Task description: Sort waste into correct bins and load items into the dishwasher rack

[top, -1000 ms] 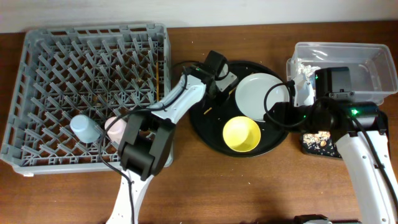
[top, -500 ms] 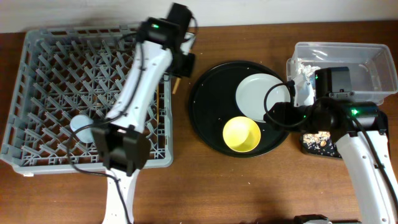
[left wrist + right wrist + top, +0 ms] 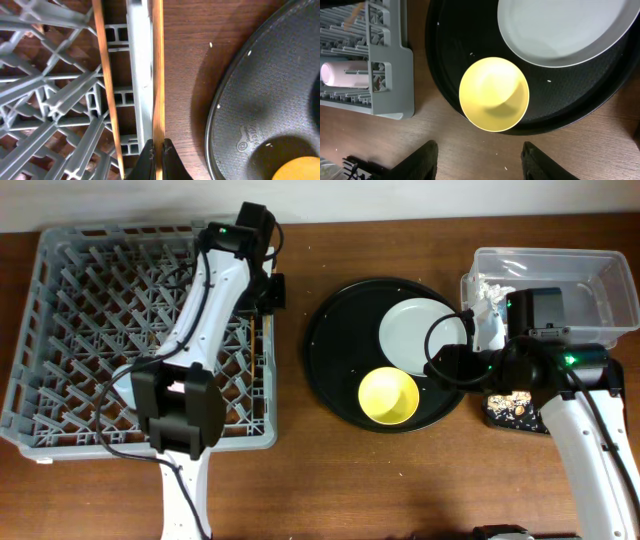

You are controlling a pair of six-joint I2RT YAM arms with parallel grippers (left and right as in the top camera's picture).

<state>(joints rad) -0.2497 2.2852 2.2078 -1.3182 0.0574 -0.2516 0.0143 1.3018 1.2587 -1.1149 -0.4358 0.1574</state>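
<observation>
Nearest, the right hand (image 3: 482,156) is hanging open and empty beside the yellow bowl (image 3: 493,94), which, with the white plate (image 3: 560,30), is sitting unloaded on the round black tray (image 3: 445,45). Only this wrist view is showing the pink cup (image 3: 337,75) lying in the dishwasher rack (image 3: 402,60). Farther back, the left hand (image 3: 158,162) is pinching a chopstick (image 3: 158,70) along the rack's rim; farthest, tissue (image 3: 487,292) is sitting in the clear tub (image 3: 590,280).

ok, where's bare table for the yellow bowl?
Front table, below the round black tray, between dishwasher rack and right arm. The rack-tray strip is narrow; left gripper holds a chopstick there. Right side crowded: clear tub, black bin.
</observation>
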